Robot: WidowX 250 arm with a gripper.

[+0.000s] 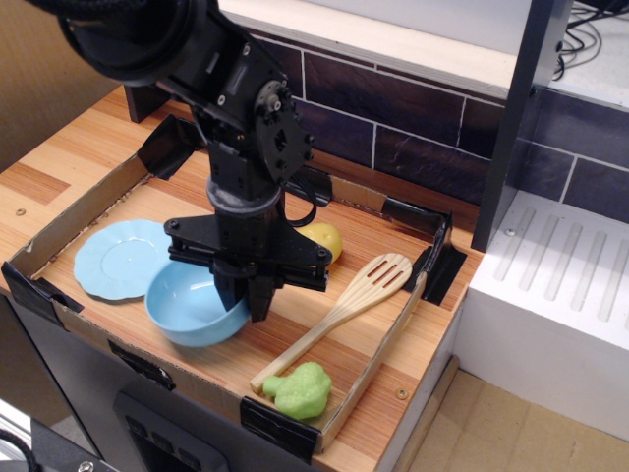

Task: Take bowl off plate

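Note:
The light-blue bowl [189,309] is near the front of the wooden tray, to the right of the flat light-blue plate [115,257], whose right rim it overlaps in view. My black gripper [246,295] comes down from above and is shut on the bowl's right rim. Whether the bowl rests on the wood or hangs just above it I cannot tell. The plate lies bare at the tray's left end.
A yellow potato [324,239] sits behind the gripper, partly hidden. A wooden slotted spatula [339,314] lies diagonally on the right. A green sponge-like toy [298,389] is at the front right corner. Cardboard walls [74,212] ring the tray.

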